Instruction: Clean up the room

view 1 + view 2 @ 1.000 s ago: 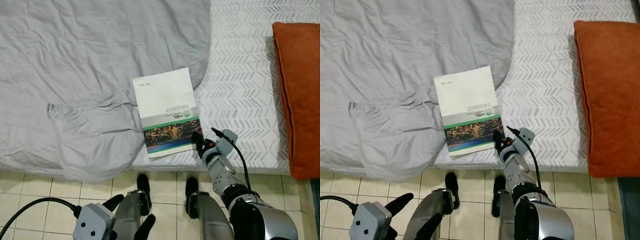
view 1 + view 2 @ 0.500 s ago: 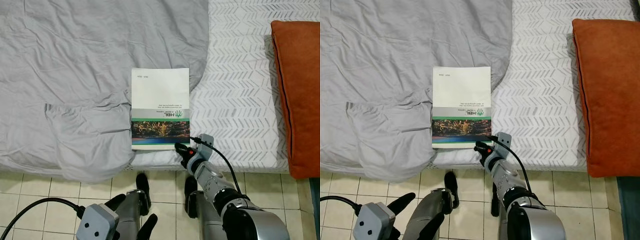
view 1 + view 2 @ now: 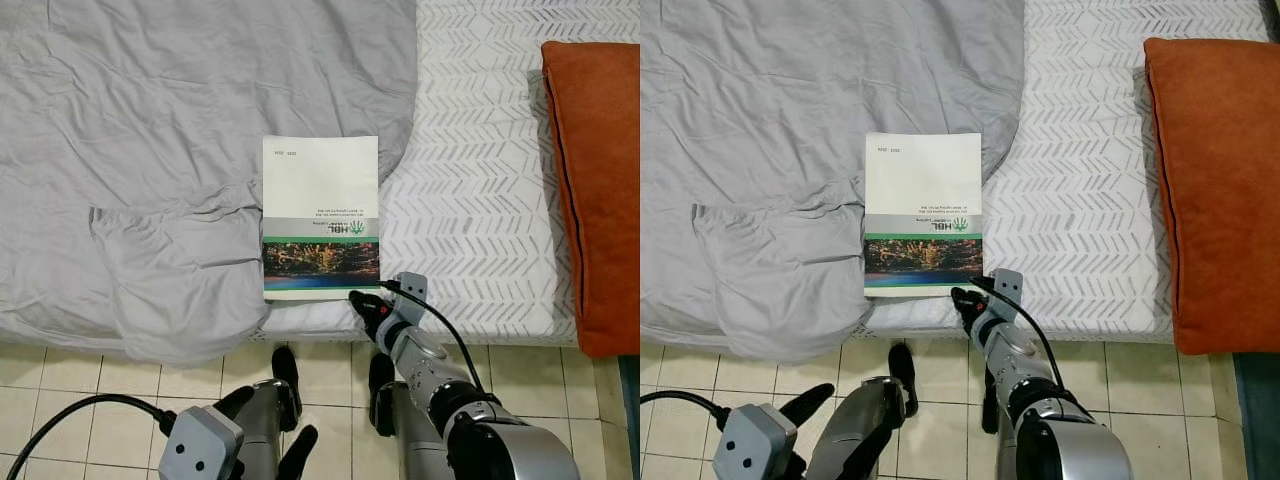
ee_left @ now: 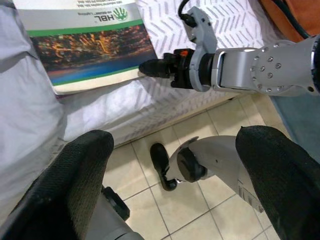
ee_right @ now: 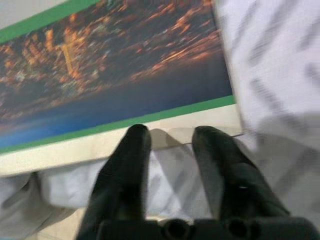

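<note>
You are at the grasp of the booklet (image 3: 321, 216), which lies flat on the bed, half on the grey duvet (image 3: 170, 150) and half on the patterned sheet (image 3: 480, 190), with its near edge close to the edge of the mattress. Your right gripper (image 3: 366, 303) is just at the near right corner of the booklet. In the right wrist view its two fingers (image 5: 127, 165) stand a little apart, with a narrow gap, and their tips touch or almost touch the near edge; they hold nothing.

To do it well, I think you should go low, so that one finger slides under the cover edge where the sheet gives way, and the other comes on top. Close only when the edge is well between them, because a thin booklet can slip or bend. Lift slowly and keep it level.

The left gripper (image 3: 262, 432) hangs idle over the tiled floor (image 3: 60, 380), with its fingers spread wide.

Count: one booklet, one duvet, one orange cushion (image 3: 598, 180), two grippers
</note>
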`<state>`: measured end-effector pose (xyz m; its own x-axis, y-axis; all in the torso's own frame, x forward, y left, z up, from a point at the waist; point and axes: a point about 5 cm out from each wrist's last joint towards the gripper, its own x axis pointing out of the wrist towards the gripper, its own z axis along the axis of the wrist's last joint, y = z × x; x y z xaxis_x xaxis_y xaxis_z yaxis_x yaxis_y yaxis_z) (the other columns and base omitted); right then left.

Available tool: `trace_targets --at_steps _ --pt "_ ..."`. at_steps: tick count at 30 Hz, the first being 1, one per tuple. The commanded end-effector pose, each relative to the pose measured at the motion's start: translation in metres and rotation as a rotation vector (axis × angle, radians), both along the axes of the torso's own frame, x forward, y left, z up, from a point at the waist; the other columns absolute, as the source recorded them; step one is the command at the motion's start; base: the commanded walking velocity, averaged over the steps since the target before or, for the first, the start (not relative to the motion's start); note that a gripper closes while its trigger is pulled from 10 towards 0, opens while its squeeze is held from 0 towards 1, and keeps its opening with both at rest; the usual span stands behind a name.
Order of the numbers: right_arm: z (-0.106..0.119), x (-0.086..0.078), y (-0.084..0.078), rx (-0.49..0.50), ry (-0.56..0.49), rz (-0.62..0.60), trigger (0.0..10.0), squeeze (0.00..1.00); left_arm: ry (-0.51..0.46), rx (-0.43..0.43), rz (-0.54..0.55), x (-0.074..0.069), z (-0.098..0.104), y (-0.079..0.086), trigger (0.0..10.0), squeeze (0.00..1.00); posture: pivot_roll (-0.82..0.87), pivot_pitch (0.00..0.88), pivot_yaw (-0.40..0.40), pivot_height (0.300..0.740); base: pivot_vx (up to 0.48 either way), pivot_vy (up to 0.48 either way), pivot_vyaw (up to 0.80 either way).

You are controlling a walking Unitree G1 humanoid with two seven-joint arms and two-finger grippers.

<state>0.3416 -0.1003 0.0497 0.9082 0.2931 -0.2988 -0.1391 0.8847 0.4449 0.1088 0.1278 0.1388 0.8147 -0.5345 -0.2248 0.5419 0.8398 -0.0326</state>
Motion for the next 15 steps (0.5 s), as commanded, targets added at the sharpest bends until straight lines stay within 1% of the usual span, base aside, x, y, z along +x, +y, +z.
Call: trace_targets --at_steps 1,3,6,8,9,11,12,13,15 --pt "-0.018 -0.013 0.000 0.012 0.077 -0.039 10.0 1.00 0.043 0.013 0.001 -0.006 -0.008 0.000 10.0 0.00 0.22 0.660 0.088 0.740 0.000 0.000 0.00" --pt "-0.018 -0.013 0.000 0.014 0.077 -0.043 10.0 1.00 0.042 0.016 -0.002 -0.006 -0.008 0.000 10.0 0.00 0.22 0.660 0.088 0.740 0.000 0.000 0.00" --pt "-0.017 -0.012 0.000 0.022 0.070 -0.045 10.0 1.00 0.021 0.083 -0.009 -0.008 -0.014 0.003 10.0 0.00 0.22 0.657 0.088 0.740 0.000 0.000 0.00" --pt "-0.017 -0.012 0.000 0.027 0.065 -0.044 10.0 1.00 0.021 0.097 0.025 -0.005 -0.016 0.008 10.0 0.00 0.21 0.656 0.085 0.740 0.000 0.000 0.00" --pt "-0.017 -0.012 0.000 0.027 0.065 -0.044 10.0 1.00 0.021 0.097 0.025 -0.005 -0.016 0.008 10.0 0.00 0.21 0.656 0.085 0.740 0.000 0.000 0.00" --pt "-0.015 -0.010 -0.003 0.009 0.056 -0.053 10.0 1.00 0.016 0.103 0.050 0.000 -0.018 0.012 10.0 0.00 0.20 0.656 0.081 0.740 0.000 0.000 0.00" --pt "-0.015 -0.010 -0.003 0.009 0.056 -0.053 10.0 1.00 0.016 0.103 0.050 0.000 -0.018 0.012 10.0 0.00 0.20 0.656 0.081 0.740 0.000 0.000 0.00" --pt "-0.013 -0.008 -0.005 -0.002 0.045 -0.051 10.0 1.00 0.023 0.102 0.077 0.004 -0.021 0.015 10.0 0.00 0.19 0.655 0.078 0.740 0.000 0.000 0.00" --pt "-0.011 -0.007 -0.007 -0.048 0.033 -0.039 10.0 1.00 0.024 0.108 0.089 0.006 -0.024 0.017 10.0 0.00 0.19 0.652 0.072 0.740 0.000 0.000 0.00"
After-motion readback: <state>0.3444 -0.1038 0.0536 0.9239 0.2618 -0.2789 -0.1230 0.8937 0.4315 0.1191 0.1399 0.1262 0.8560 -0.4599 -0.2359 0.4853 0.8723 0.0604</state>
